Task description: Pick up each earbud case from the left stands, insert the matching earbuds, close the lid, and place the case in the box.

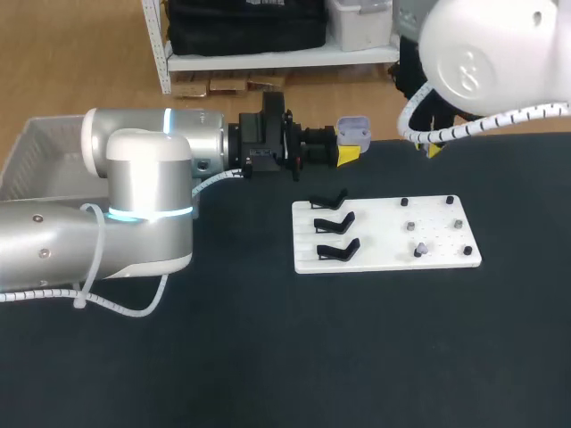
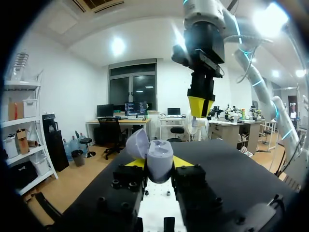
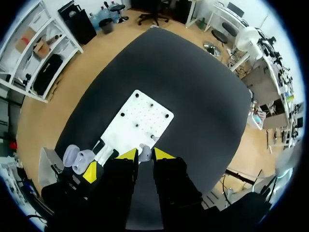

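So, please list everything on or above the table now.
case: one, lavender, lid open, in the left end effector.
earbuds: two, pale, one in the right end effector, one on the board's right side.
board: one, white, on the table.
stands: three, black, empty, board's left side.
pegs: several, mostly dark, board's right side.
box: one, white, by the table's far-left corner.
left end effector: one, yellow tips, shut.
right end effector: one, yellow tips, shut, high above the table.

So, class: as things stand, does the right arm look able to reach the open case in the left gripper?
Probably yes. The left gripper holds the case up, lid open, and the right gripper, gripping an earbud, hangs close above and beyond it with nothing between them.
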Controlling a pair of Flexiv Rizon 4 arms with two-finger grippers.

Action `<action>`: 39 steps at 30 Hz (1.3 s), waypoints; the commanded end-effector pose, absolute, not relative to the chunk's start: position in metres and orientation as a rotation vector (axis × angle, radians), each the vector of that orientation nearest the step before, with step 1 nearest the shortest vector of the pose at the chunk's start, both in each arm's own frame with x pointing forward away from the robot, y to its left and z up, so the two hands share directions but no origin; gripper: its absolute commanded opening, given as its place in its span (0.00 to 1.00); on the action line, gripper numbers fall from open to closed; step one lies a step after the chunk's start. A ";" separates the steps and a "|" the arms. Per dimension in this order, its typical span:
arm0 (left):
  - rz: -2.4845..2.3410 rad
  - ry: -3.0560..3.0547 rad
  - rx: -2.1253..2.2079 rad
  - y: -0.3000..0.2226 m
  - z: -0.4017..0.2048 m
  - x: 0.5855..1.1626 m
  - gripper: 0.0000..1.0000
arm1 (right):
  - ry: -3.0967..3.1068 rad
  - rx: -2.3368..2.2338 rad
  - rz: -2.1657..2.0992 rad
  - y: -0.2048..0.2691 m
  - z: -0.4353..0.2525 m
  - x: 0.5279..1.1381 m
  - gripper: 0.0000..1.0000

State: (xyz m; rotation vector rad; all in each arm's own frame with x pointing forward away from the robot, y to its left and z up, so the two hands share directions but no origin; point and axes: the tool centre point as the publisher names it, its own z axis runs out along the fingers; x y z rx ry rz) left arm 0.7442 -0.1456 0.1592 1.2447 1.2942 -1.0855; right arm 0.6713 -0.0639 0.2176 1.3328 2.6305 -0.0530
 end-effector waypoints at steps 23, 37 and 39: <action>-1.083 1.289 1.240 -0.146 0.158 0.744 0.00 | 2.645 1.093 -0.304 -0.011 0.240 0.720 0.00; -1.083 1.289 1.240 -0.146 0.158 0.744 0.00 | 2.659 1.055 -0.359 0.012 0.237 0.724 0.00; -1.083 1.289 1.240 -0.146 0.158 0.744 0.00 | 2.663 1.061 -0.361 0.015 0.235 0.725 0.00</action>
